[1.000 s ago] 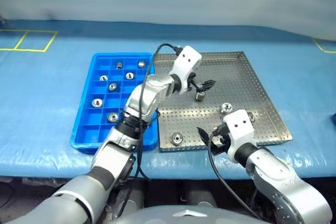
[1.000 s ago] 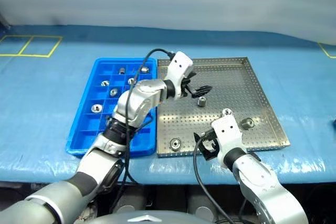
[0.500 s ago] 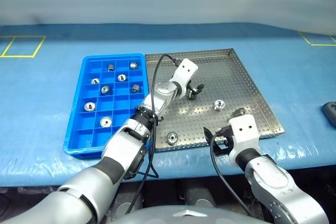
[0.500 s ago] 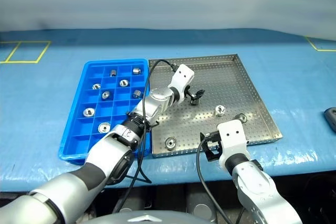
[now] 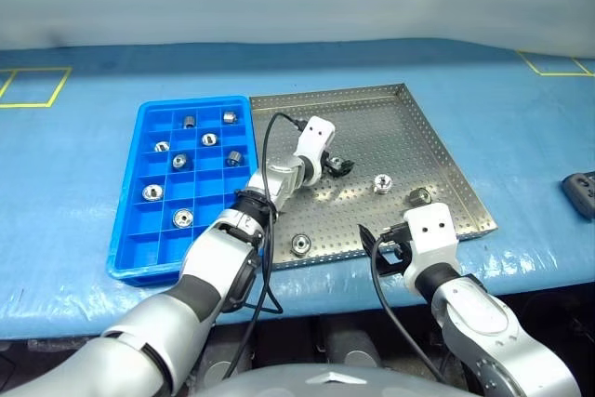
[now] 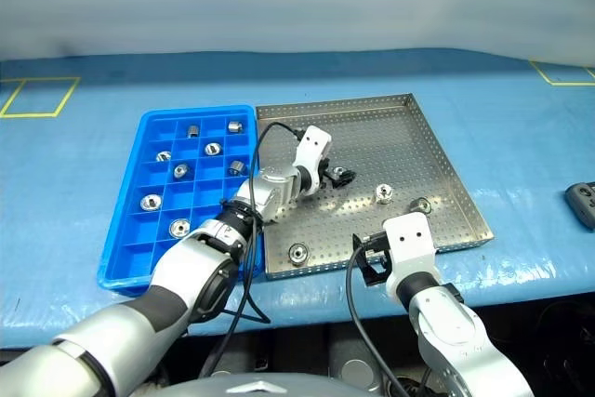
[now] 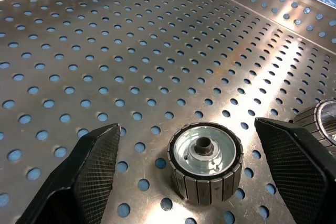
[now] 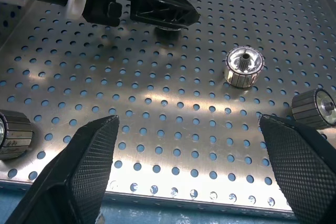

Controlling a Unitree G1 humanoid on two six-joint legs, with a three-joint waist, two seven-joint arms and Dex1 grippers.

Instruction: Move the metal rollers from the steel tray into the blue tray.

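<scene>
A: Nearest item?
B: Right hand (image 5: 383, 250), at the near edge of the steel tray (image 5: 437, 151), fingers spread wide, grasping nothing. It hangs just over the tray's near rim.

A: Next?
B: Steel tray, perforated floor, low rims, on a worktop (image 5: 84, 165) under a blue cover. Four rollers lie loose in it. One roller (image 5: 299, 244) sits near the front rim, left of the right hand. One roller (image 5: 417, 196) lies on its side near the right rim. One roller (image 5: 381, 182) stands on end just left of that one.

A: And the fourth?
B: A roller (image 7: 205, 161) stands on end between the fingers of the left hand (image 5: 337, 167), mid-tray. Ribbed side, hole facing up. The left fingers (image 7: 86, 171) stand wide apart on either side of it, not touching it. Hand released, low over the tray floor.

A: Blue tray?
B: Blue tray (image 5: 130, 230), touching the steel tray's left side, long axis running away from the robot. Gridded into small square cells. Eight rollers are in it, one to a cell: roller (image 5: 183, 218) nearest, then (image 5: 150, 192), then (image 5: 179, 162) and (image 5: 235, 158), then (image 5: 162, 147) and (image 5: 208, 139), with (image 5: 189, 122) and (image 5: 229, 116) in the far row.

A: Anything farther?
B: Yellow tape lines (image 5: 42, 99) on the cover at far left; a dark object (image 5: 581, 194) at the right edge, too cut off to identify.
</scene>
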